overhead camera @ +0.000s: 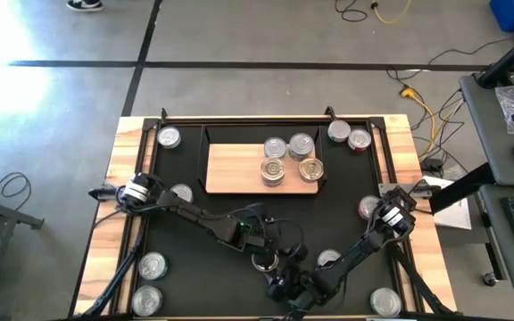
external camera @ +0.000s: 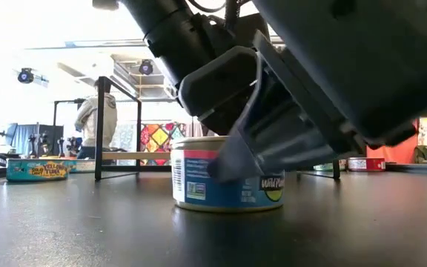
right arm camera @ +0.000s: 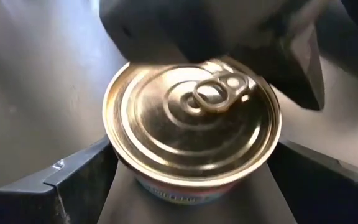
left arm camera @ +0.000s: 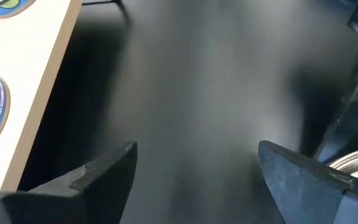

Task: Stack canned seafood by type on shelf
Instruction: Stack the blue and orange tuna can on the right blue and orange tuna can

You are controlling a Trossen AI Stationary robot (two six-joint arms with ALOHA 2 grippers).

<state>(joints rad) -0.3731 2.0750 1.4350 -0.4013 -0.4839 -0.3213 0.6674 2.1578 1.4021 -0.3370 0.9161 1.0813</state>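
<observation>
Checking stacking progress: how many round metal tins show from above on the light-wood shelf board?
4 on the shelf board: far-left tin, far-right tin, near-left tin, near-right tin. Others stacked beneath may be hidden.

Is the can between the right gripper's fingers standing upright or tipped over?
Upright. The can shows its gold pull-tab lid facing up in the right wrist view, and in the low view its base sits flat on the black mat.

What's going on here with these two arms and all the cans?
Two robot arms are sorting cans onto a wooden shelf, which already holds four. Both arms meet at the mat's near edge. The right hand sits open around a gold-topped can, not yet gripping it. The left hand is open and empty just beside it. Other cans lie scattered on the mat.
</observation>
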